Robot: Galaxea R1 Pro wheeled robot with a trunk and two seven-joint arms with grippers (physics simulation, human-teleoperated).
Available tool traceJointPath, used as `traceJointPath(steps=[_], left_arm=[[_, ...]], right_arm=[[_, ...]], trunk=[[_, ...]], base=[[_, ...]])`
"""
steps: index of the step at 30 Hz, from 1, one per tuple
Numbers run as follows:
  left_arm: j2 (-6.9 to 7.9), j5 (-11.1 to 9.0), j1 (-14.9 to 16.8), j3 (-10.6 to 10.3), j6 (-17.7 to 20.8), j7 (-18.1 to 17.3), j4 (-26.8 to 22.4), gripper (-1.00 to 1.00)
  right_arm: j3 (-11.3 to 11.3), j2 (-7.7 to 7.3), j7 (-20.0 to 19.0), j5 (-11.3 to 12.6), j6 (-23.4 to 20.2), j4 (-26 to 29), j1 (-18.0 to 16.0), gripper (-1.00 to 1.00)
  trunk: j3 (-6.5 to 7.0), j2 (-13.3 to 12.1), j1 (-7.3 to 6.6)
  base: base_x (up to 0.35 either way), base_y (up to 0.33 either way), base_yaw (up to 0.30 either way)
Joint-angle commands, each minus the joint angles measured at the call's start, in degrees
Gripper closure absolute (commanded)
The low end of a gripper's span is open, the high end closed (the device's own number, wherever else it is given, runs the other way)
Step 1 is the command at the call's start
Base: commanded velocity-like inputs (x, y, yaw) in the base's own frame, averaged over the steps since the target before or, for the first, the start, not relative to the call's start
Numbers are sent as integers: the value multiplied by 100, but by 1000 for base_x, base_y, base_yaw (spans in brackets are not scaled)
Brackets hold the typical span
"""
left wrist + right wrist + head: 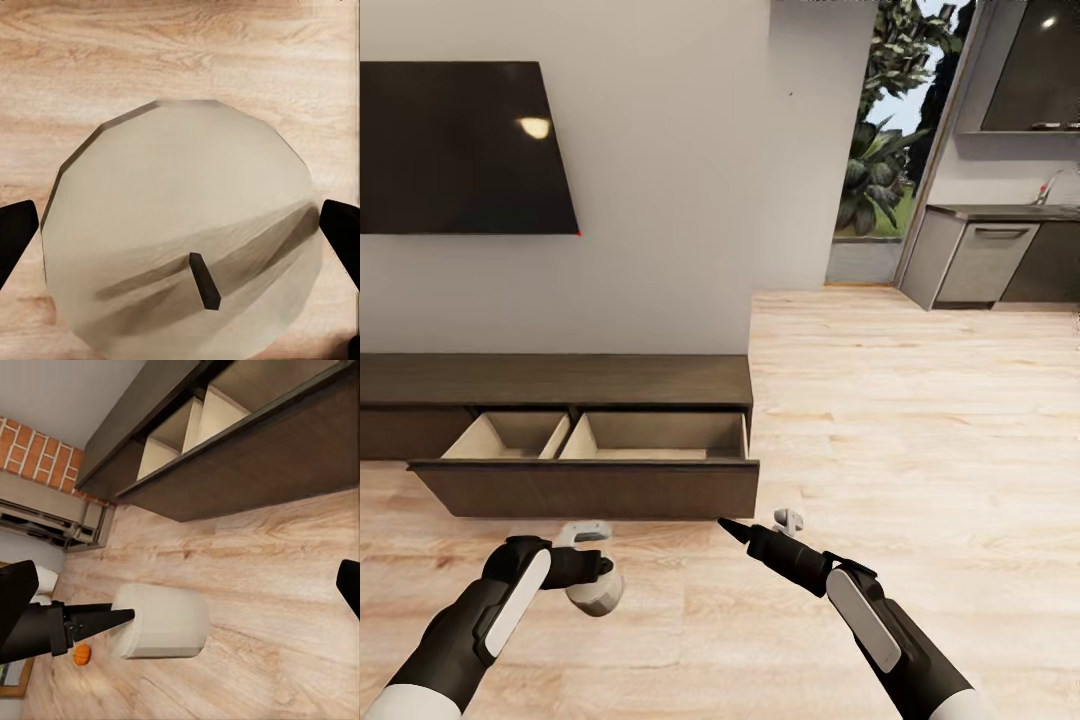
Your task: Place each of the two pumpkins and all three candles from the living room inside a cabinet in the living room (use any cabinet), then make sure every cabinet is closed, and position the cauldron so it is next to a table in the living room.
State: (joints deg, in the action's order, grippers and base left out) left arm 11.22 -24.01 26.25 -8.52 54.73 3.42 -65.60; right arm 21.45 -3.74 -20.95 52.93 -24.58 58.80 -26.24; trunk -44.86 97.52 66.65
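Note:
My left gripper [588, 565] is shut on a fat cream candle [598, 592] low over the wood floor, just in front of the cabinet. Up close the candle [180, 225] shows its dark wick, with a black finger [15, 236] at each side. The cabinet [560, 380], a long dark-brown console, has its wide drawer [590, 485] pulled out, and both pale compartments show nothing inside. My right gripper [790, 519] is open and holds nothing, near the drawer's right corner. In the right wrist view, the candle [161, 621] and, far off on the floor, a small orange pumpkin [81, 654] appear.
A black TV [460, 150] hangs on the wall above the console. Open wood floor [920, 420] stretches to the right toward kitchen units [985, 260] and a glazed doorway with plants. A brick wall section [34, 450] stands beyond the console's far end.

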Motion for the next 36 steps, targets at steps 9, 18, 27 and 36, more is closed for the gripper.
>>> traceJointPath(steps=[9, 18, 27, 36], left_arm=[[-13, -36, 4, 20, 48, 35, -6, 100], [-8, -40, 3, 17, 56, 36, -6, 100], [-14, -47, 4, 17, 56, 36, -6, 100], [-6, -57, 4, -3, 53, 28, -97, 100]], right_arm=[[8, -4, 0, 35, -20, 0, -4, -100], [8, -4, 0, 37, -20, 11, -4, -100], [-99, -4, 4, 44, -29, 9, -4, -100], [-98, -4, 3, 42, -29, 0, -4, -100]], trunk=[[163, -360, -198], [325, -721, -396], [468, -1042, -572], [504, -1042, -572]], base=[[4, 0, -14], [0, 0, 0], [0, 0, 0], [18, 0, -109]])
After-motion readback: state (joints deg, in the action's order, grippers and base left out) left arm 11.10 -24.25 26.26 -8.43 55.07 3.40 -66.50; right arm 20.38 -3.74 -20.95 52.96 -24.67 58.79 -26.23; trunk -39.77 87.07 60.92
